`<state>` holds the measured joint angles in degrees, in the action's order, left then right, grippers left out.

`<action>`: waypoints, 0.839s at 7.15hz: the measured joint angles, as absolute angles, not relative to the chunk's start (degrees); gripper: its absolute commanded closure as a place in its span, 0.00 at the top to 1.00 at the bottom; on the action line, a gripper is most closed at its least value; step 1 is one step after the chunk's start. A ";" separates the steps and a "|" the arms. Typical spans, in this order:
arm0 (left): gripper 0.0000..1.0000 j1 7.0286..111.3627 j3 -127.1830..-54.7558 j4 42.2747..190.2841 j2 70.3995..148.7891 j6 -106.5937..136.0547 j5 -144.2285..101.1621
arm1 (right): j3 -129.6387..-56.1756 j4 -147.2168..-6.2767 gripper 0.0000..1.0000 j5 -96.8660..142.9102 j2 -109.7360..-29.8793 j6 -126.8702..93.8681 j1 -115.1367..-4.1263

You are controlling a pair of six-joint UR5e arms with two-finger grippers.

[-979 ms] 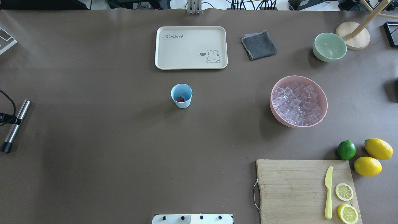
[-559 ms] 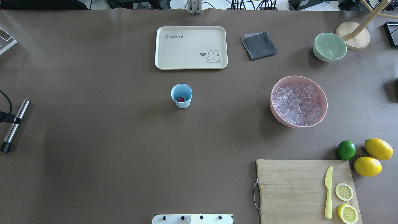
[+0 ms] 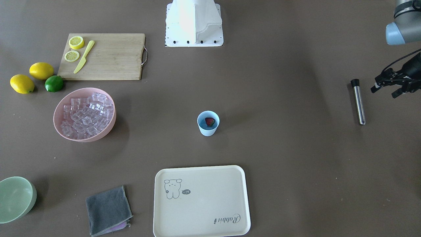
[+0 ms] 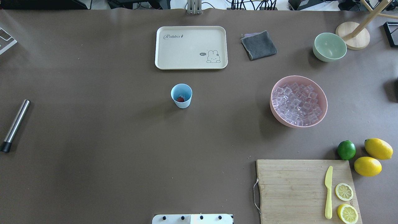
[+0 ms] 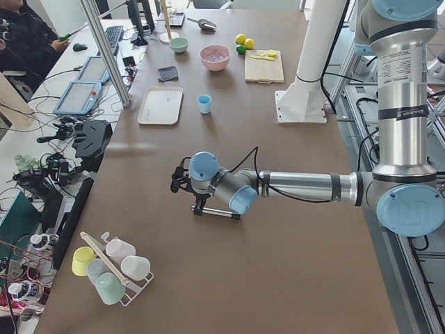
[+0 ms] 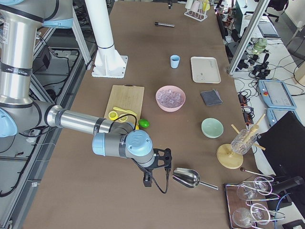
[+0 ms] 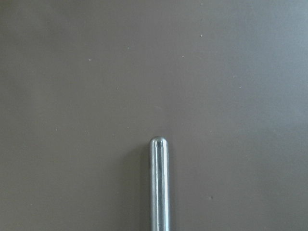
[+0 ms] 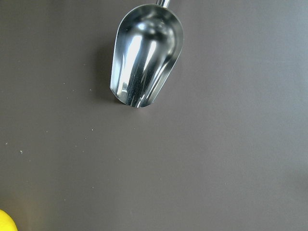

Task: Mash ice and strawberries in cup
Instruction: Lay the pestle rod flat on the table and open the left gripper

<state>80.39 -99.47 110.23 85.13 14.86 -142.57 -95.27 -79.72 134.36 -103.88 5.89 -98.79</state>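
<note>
The cup (image 4: 182,105) was a small light-blue plastic thing with no handle, tapering from a wide rim to a narrower foot. It stood upright on the brown counter (image 4: 108,140), long axis vertical and mouth straight up, just left of the middle of the overhead view. It was a little below the cream tray (image 4: 191,46) and well apart from everything else.

One red strawberry (image 4: 180,99) lay at the bottom of it, much smaller than the mouth. A touch of green showed at its edge, though it was too small for me to say which way its tip pointed.

The ice (image 4: 297,104) was a heap of clear, glossy cubes filling the pink bowl (image 4: 298,78), right of centre in that view. None of it was in the cup.

At the far left edge a steel muddler (image 4: 15,124) lay flat, slanting from lower left to upper right with its black cap at the lower end. In the front-facing view the left jaws hung just right of it at the right edge, parted and holding nothing.

In the right-side view the right jaws hovered at bottom centre beside a metal scoop (image 6: 187,177) lying on the counter. They were spread fully open.
</note>
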 measured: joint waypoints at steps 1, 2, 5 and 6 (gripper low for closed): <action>0.99 83.95 -102.03 101.64 86.89 9.64 -142.19 | -94.90 -79.72 1.00 134.30 -103.69 5.89 -98.79; 0.99 86.66 -103.29 97.05 87.86 7.00 -140.61 | -94.51 -79.72 1.00 134.23 -103.54 5.89 -98.79; 0.99 89.76 -103.31 99.37 82.16 5.30 -138.00 | -93.65 -79.72 1.00 134.07 -103.39 5.75 -98.79; 0.99 90.08 -103.18 102.77 79.45 5.56 -137.93 | -93.48 -79.72 1.00 133.95 -103.30 5.72 -98.79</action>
